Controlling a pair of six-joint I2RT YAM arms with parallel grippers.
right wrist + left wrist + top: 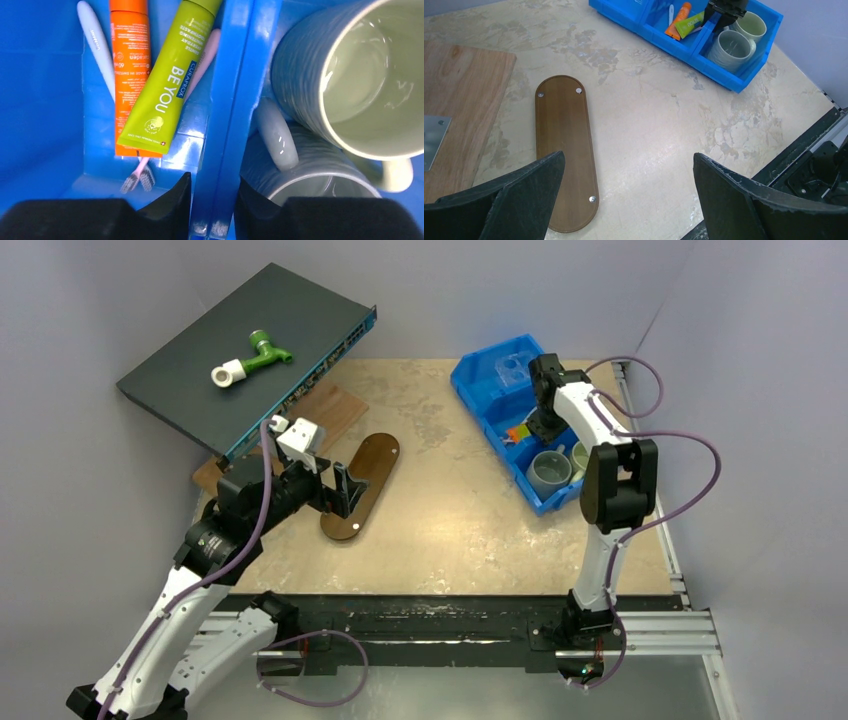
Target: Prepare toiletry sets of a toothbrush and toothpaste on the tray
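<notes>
The left pincer (629,200) is hanging over the surface (664,130) with its jaws spread wide and nothing between them, just beside the near end of the dark-brown oval tray (564,150), which is lying bare next to a wooden board (459,100). The right pincer (212,192) is reaching down into the blue bin (478,390), its two fingers (167,207) straddling the divider wall (235,100) and sitting close against both sides; whether they are clamping that wall cannot be told. All the toiletry pieces are lying in the bin's middle compartment, well apart from the tray: the lime-green tube (170,75) is resting across the orange tube (131,75), the pale blue toothbrush (97,50) is lying beside the orange one, and the pink toothbrush (205,55) is running under the green tube. Two mugs (350,75) are sitting in the neighbouring compartment.
</notes>
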